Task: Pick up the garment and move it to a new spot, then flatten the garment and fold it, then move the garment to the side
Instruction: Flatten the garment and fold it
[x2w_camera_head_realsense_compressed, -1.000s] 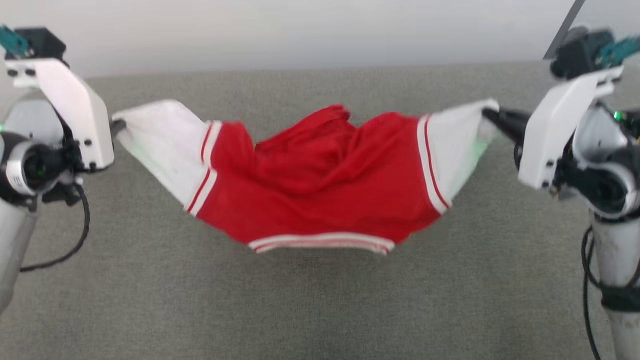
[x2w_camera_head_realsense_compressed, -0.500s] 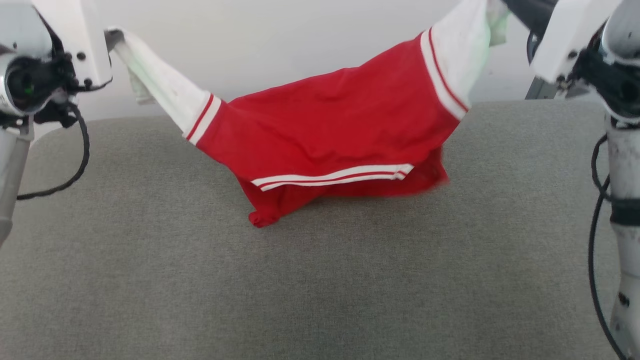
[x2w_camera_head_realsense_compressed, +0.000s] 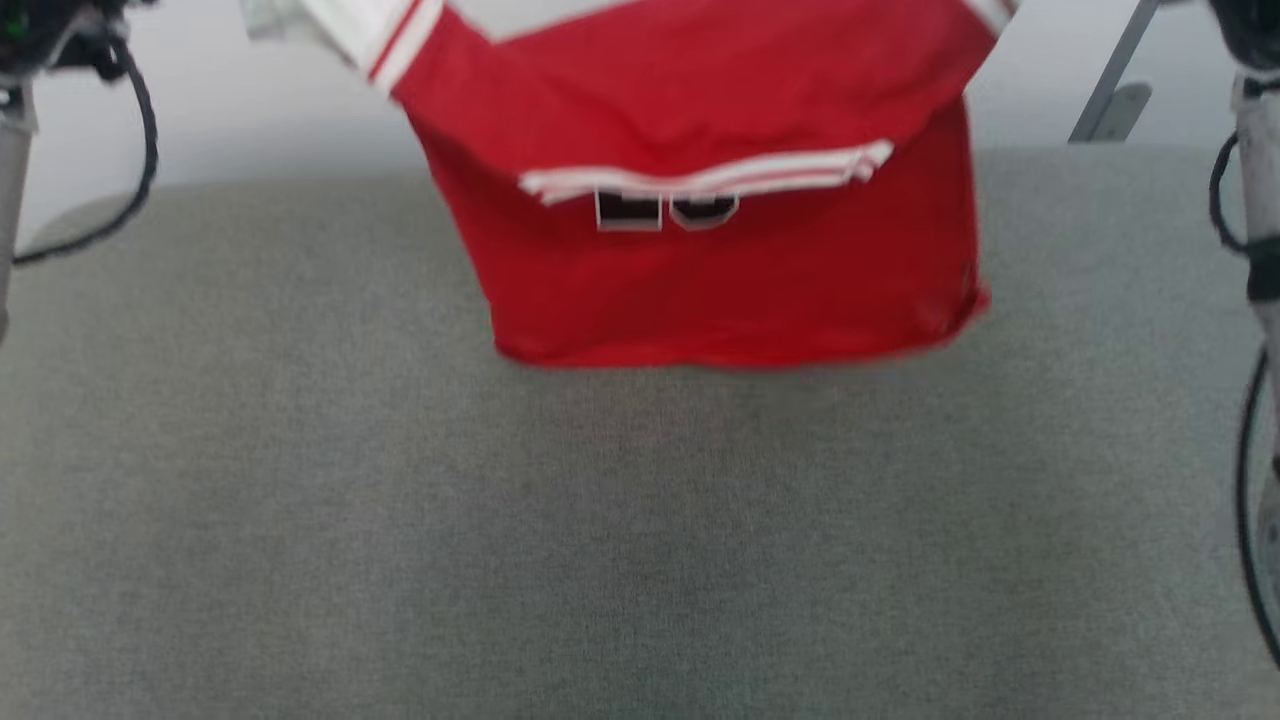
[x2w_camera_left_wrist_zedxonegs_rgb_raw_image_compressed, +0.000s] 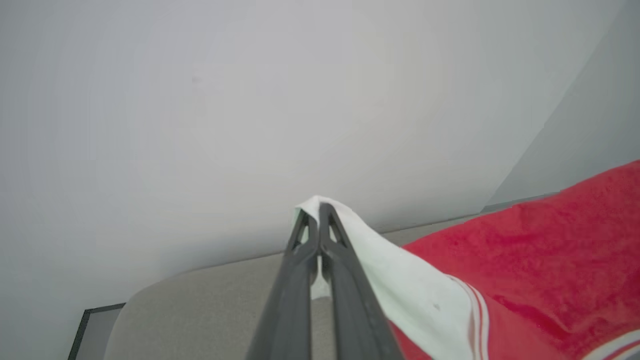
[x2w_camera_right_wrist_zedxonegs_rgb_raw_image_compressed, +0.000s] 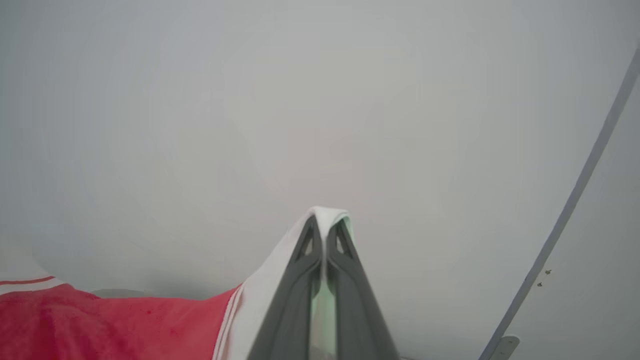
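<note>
A grey woven surface (x2w_camera_head_realsense_compressed: 640, 520) spreads across the lower part of the head view, finely textured under soft, even light. Its far edge meets a plain pale wall (x2w_camera_head_realsense_compressed: 250, 110), and its far left corner is rounded. At the upper right a thin grey bar (x2w_camera_head_realsense_compressed: 1120, 65) runs slanting across the wall, with a small pale bracket (x2w_camera_head_realsense_compressed: 1127, 100) near its foot. In the right wrist view two tiny screws (x2w_camera_right_wrist_zedxonegs_rgb_raw_image_compressed: 544, 278) sit just beside that bar. In the left wrist view a darker grey panel (x2w_camera_left_wrist_zedxonegs_rgb_raw_image_compressed: 590, 135) adjoins the wall, and a dark-edged strip (x2w_camera_left_wrist_zedxonegs_rgb_raw_image_compressed: 85, 332) lies beyond the surface's rounded corner.
</note>
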